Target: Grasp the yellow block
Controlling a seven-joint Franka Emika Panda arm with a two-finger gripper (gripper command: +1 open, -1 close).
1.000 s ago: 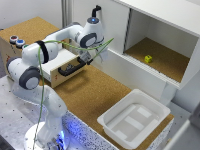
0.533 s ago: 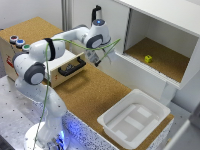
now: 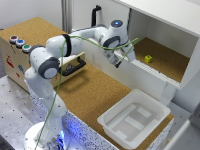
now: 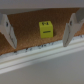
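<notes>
Approaching the yellow block (image 4: 46, 28) inside the cabinet.
The pincer (image 3: 121, 56) is hanging wide and empty short of the block; it should be reaching over the sill, centring, descending squarely before closing.

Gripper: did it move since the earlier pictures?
Yes. The gripper moved toward the exterior view's right, nearer the yellow block inside the white box.

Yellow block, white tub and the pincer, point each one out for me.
Yellow block (image 4: 46, 28): wrist view, front face.
White tub (image 3: 114, 126): exterior view, near rim.
Pincer (image 3: 122, 60): exterior view, between its fingertips, by the box opening.
</notes>
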